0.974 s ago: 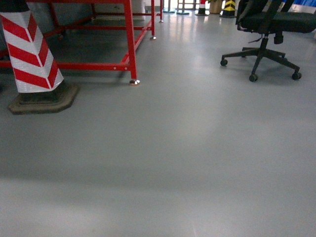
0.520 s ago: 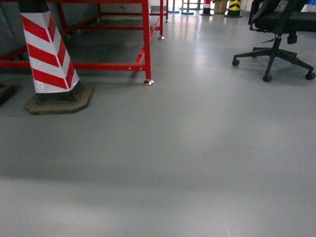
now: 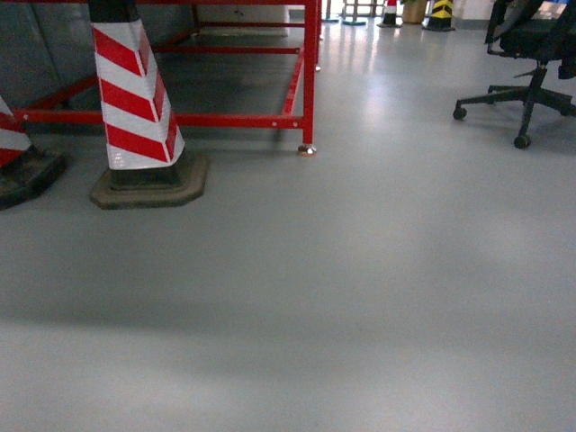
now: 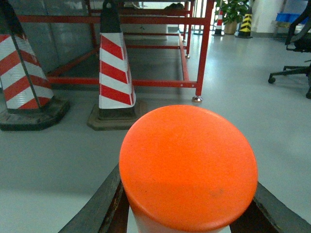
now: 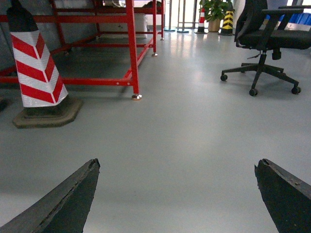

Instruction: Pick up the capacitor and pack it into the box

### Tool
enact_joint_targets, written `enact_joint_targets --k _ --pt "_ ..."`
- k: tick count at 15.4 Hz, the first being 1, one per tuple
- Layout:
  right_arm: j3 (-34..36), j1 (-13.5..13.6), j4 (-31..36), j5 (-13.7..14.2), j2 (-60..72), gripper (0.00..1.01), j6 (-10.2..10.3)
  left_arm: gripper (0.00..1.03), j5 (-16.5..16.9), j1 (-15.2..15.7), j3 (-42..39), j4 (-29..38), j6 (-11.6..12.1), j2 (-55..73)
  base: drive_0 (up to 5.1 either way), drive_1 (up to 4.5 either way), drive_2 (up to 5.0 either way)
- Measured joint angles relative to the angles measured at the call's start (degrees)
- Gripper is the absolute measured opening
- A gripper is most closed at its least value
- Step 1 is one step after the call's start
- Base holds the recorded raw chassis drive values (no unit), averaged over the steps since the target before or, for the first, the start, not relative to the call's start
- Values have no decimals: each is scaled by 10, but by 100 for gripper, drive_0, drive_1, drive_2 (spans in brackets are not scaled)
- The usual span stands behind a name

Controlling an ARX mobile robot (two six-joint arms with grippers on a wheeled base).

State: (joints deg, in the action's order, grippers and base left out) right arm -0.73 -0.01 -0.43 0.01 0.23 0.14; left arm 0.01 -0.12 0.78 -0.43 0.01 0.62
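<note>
A white cylinder with a flat orange top, the capacitor, fills the lower middle of the left wrist view. My left gripper is shut on it, one dark finger pressed against each side of its body. In the right wrist view my right gripper stands open, its two dark fingers wide apart with only grey floor between them. Neither gripper shows in the head view. The box is out of view in every frame.
A red-and-white striped cone on a dark base stands at left in front of a red steel frame. Another cone sits at the far left edge. A black office chair is at the back right. Grey floor lies ahead.
The head view has swung left: the cone, red frame and chair have all slid to the right in the picture, and a second cone has come in at the left edge.
</note>
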Motion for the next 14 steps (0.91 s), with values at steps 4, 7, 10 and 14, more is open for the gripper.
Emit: enact_joint_targets --k 4,7,10,14 --pt "0 0 3 0 0 98 0 44 -2 0 0 0 0 0 -498 238 238" --pt "0 0 0 0 0 98 0 44 0 0 0 0 0 0 -504 232 232" --pt "0 0 0 0 0 98 0 44 0 0 0 2 0 0 -496 240 240" --pt "0 0 1 0 0 98 0 44 0 0 0 -1 0 0 -490 247 247"
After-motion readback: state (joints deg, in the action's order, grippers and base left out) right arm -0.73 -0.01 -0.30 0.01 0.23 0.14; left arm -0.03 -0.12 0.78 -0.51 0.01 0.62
